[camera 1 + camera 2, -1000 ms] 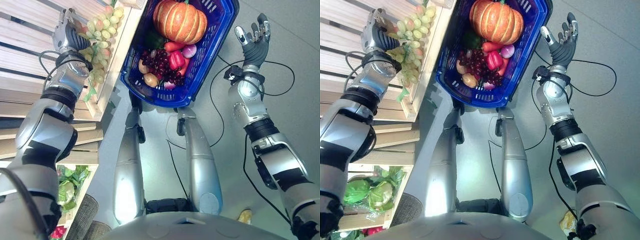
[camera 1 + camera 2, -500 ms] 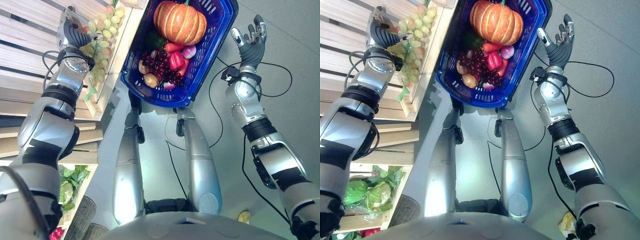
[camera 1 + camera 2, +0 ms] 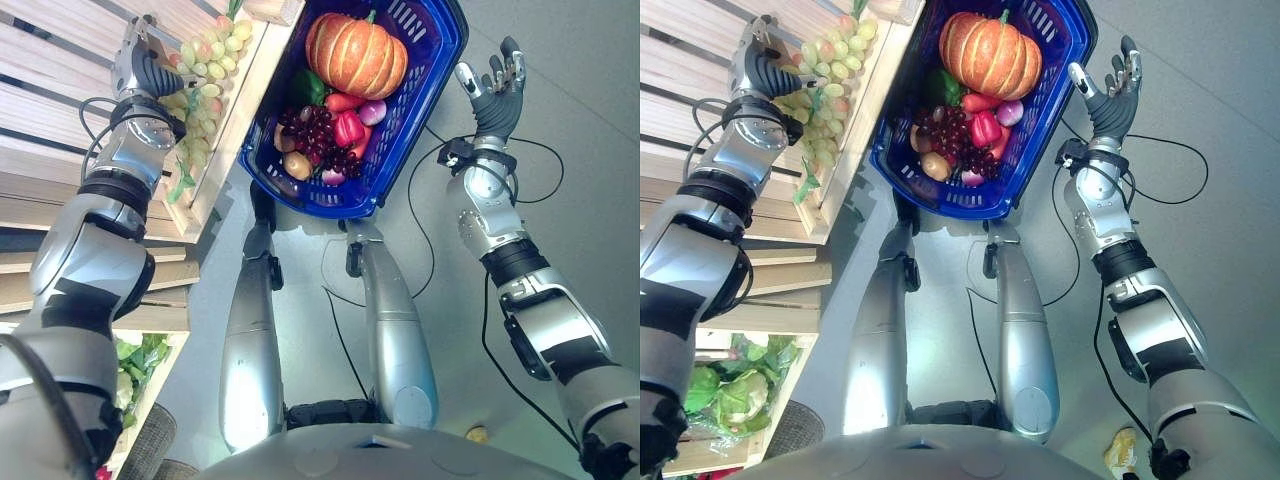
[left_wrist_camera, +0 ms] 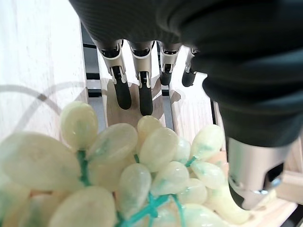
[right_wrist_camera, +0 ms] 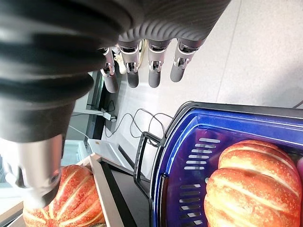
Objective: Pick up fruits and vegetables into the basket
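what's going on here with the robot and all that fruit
The robot is filling a blue basket with produce. It already holds a pumpkin, dark grapes, a red pepper and a few smaller items. The left hand is up at the wooden shelf, fingers straight, right over a bunch of green grapes but not gripping it yet. The right hand is open and idle beside the basket.

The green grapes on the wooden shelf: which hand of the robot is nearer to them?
Left. The left hand is right at the green grapes, fingers open beside them. The right hand is open, beyond the blue basket.
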